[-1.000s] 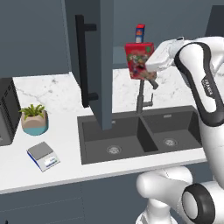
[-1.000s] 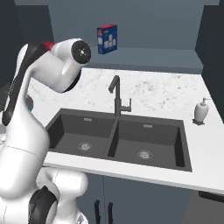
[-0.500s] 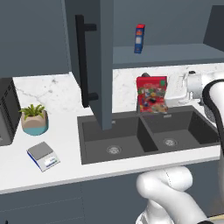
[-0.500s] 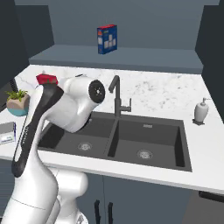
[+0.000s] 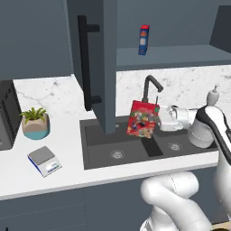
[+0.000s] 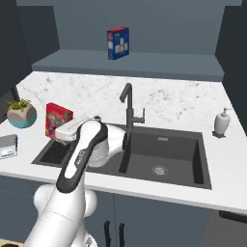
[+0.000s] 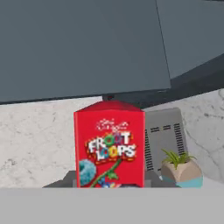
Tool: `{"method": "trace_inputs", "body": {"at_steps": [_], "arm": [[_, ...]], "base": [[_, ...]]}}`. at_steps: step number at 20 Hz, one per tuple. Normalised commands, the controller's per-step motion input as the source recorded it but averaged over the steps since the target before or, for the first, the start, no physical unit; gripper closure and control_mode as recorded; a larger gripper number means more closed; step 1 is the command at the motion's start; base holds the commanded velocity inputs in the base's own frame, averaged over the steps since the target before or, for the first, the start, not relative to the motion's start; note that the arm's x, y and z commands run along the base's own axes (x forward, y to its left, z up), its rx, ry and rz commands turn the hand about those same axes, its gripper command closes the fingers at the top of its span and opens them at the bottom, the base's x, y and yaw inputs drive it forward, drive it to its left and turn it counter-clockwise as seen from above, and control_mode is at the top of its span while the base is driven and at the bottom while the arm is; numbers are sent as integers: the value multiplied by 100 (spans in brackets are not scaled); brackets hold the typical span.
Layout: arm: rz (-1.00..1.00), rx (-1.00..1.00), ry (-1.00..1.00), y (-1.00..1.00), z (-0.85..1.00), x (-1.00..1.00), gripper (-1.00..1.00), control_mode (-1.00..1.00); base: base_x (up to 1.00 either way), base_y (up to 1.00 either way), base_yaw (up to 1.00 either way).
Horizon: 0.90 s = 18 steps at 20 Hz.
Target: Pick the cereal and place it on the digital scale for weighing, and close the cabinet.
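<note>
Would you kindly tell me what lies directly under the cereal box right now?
The cereal hangs over the dark sink, left basin, clear of its floor. The jaws holding it show on either side of the box.

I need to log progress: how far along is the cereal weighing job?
Done: the cereal is out of the cabinet, gripped by the gripper. In hand: it hangs over the sink, on its way to the digital scale. Left: set it on the bare scale, then close the cabinet, whose door stands open.
</note>
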Motion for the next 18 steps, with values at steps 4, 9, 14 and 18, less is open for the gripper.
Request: {"method": "trace_inputs", "body": {"at_steps": [4,9,14,18], "arm": [[20,21,0,32,-67,98,100,-100],[6,-1,14,61,-46,78,100,-100],[1,-2,15,44,-28,50,100,-100],[0,-18,0,66,-27,25,100,-100]], "base": [[0,0,0],[0,0,0],[0,0,0],[0,0,0]]}}
